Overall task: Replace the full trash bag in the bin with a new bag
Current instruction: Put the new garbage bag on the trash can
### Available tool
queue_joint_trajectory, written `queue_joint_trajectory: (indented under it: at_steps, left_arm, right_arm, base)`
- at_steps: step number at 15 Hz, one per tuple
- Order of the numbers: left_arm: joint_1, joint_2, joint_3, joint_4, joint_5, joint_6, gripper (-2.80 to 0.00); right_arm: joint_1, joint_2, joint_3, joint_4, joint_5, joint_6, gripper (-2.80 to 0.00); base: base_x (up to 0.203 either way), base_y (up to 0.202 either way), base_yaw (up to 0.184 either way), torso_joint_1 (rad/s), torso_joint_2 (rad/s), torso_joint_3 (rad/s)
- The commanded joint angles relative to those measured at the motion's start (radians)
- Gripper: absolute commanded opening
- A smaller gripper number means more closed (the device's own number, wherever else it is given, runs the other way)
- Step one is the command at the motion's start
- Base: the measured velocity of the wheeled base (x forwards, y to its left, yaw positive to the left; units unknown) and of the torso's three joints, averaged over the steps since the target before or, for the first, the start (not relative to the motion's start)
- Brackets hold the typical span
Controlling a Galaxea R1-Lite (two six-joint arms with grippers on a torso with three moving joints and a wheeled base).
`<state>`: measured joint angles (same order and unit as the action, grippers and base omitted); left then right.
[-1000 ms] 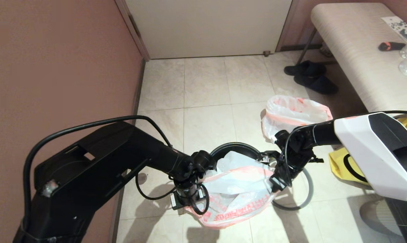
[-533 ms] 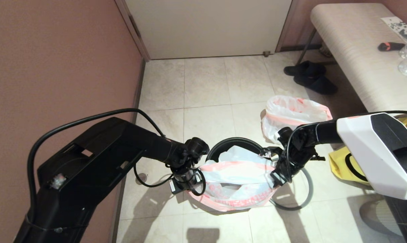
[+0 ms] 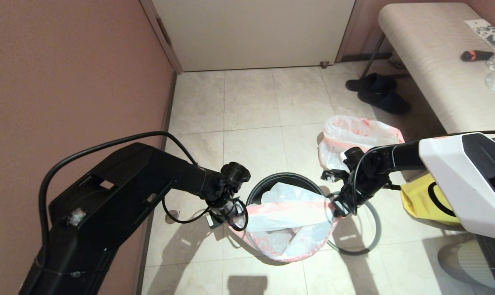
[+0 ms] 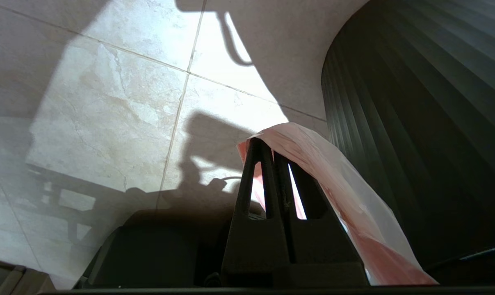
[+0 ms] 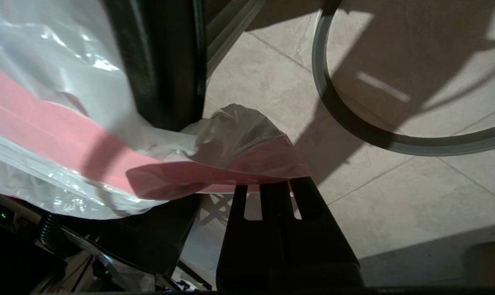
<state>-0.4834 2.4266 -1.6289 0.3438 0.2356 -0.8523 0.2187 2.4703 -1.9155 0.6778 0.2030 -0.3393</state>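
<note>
The left gripper (image 3: 230,217) and the right gripper (image 3: 338,208) each pinch the pink rim of the new bag (image 3: 290,223), one at each side, and stretch it over the near edge of the bin (image 3: 272,182). The full bag (image 3: 356,137) lies far right on the floor, and the grey ring (image 3: 372,237) lies just right of the bin.

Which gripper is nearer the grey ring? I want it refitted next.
Right. The right gripper hangs at the grey ring's edge; the left gripper is across the bin.
</note>
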Motion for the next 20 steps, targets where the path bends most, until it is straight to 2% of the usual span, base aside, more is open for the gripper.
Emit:
queue_joint_trajectory:
  at_steps: [1, 6, 10, 14, 15, 20]
  left_arm:
    - [0.003, 0.0, 0.001, 0.001, 0.002, -0.005, -2.8]
    - [-0.003, -0.035, -0.034, 0.004, 0.001, -0.005, -2.8]
    - [-0.003, -0.058, -0.076, 0.007, 0.001, 0.002, -2.8]
    - [-0.012, -0.058, -0.086, 0.015, 0.001, 0.004, -2.8]
    - [-0.012, -0.06, -0.086, 0.016, 0.001, 0.004, -2.8]
    - [-0.048, -0.182, -0.028, 0.167, -0.016, -0.002, -2.8]
  right_arm:
    - [-0.002, -0.029, 0.003, 0.0, 0.004, 0.002, -2.8]
    - [-0.002, -0.041, 0.004, -0.038, 0.011, 0.039, -2.8]
    - [-0.004, -0.06, 0.018, -0.087, 0.061, 0.073, -2.8]
    - [-0.013, -0.078, 0.018, -0.089, 0.084, 0.077, -2.8]
    - [-0.02, -0.087, 0.018, -0.089, 0.113, 0.077, -2.8]
    - [-0.024, -0.165, 0.053, -0.058, 0.126, 0.062, -2.8]
  base:
    - [0.0, 0.0, 0.0, 0.0, 0.0, 0.0]
    - [0.0, 0.0, 0.0, 0.0, 0.0, 0.0]
    - [0.0, 0.0, 0.0, 0.0, 0.0, 0.0]
    - [0.0, 0.0, 0.0, 0.0, 0.0, 0.0]
    - [0.0, 0.0, 0.0, 0.0, 0.0, 0.0]
    - [0.0, 0.0, 0.0, 0.0, 0.0, 0.0]
